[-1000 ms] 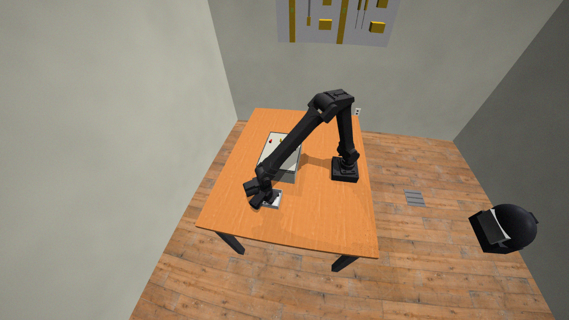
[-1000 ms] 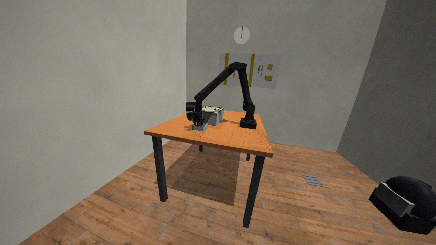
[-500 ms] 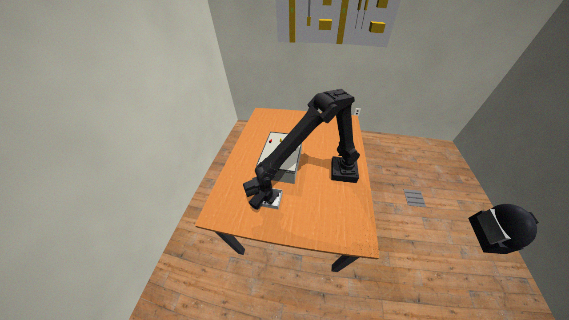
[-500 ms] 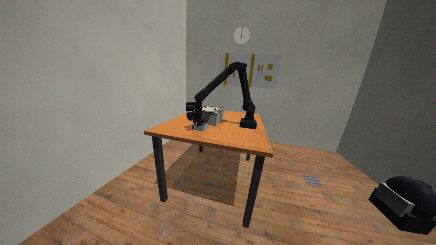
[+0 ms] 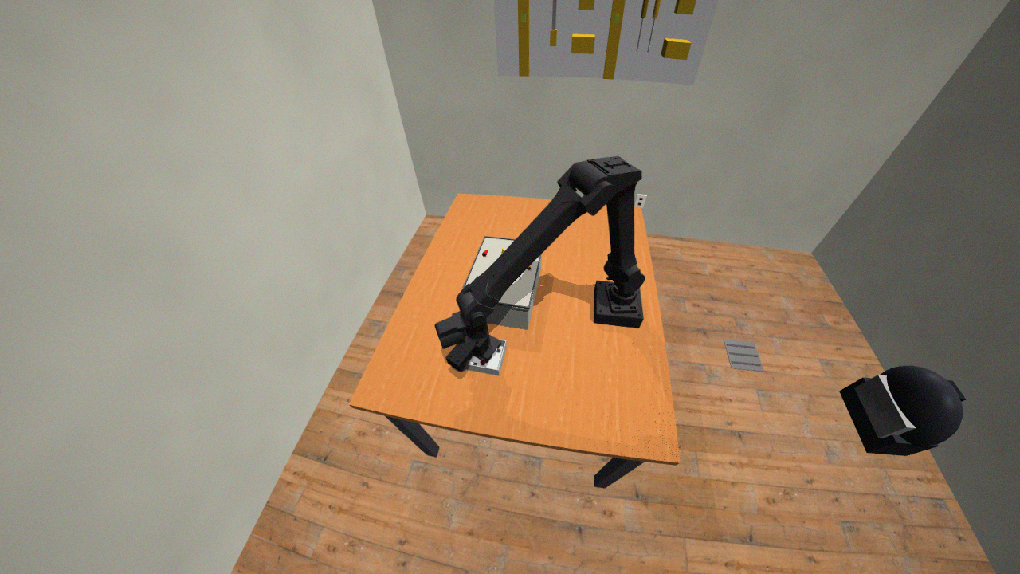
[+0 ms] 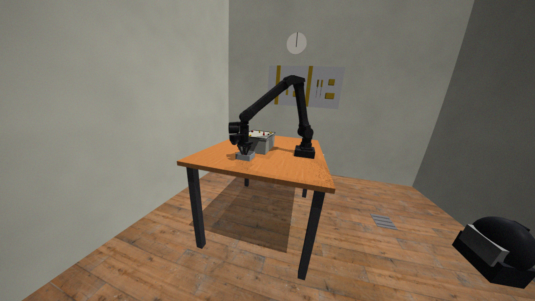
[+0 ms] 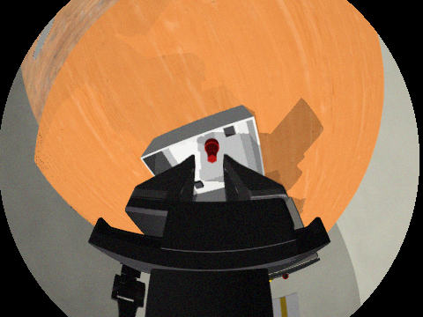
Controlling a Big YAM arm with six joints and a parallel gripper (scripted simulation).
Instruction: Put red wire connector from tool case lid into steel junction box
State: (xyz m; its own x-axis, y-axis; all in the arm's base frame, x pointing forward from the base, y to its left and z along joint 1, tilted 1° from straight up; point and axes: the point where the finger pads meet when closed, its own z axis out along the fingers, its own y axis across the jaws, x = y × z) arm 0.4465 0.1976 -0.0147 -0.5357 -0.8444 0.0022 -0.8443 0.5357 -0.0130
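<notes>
1. Small open-topped grey steel junction box (image 5: 503,355) (image 6: 245,157) (image 7: 171,150): landmark item; stands on the orange wooden table (image 5: 570,385) (image 6: 284,168), near the table's left edge in the top view
2. Small red wire connector (image 5: 483,362) (image 7: 211,148): lies inside the steel junction box on its pale floor, clear of the walls; in the wrist view it shows just beyond the fingertips, not gripped
3. Black parallel gripper (image 5: 463,356) (image 6: 245,150) (image 7: 210,167): poised directly over the steel junction box, pointing down at it; jaws partly apart, nothing held between them; fingertips over the middle of the box's inside in the wrist view
4. Black six-joint arm (image 5: 527,242) (image 6: 261,100): reaches over to the steel junction box from its square black base (image 5: 598,320), which stands on the table well apart from the box
5. Grey rectangular tool case with a pale flat lid (image 5: 488,264) (image 6: 261,145): just behind the steel junction box, between it and the table's far edge; partly covered by the arm in the top view
6. Second red wire connector (image 5: 484,253) (image 6: 263,132): on the tool case's lid, toward the end far from the steel junction box
7. Grey wall panel with yellow fittings (image 5: 606,35) (image 6: 336,85): on the back wall, far beyond the steel junction box
</notes>
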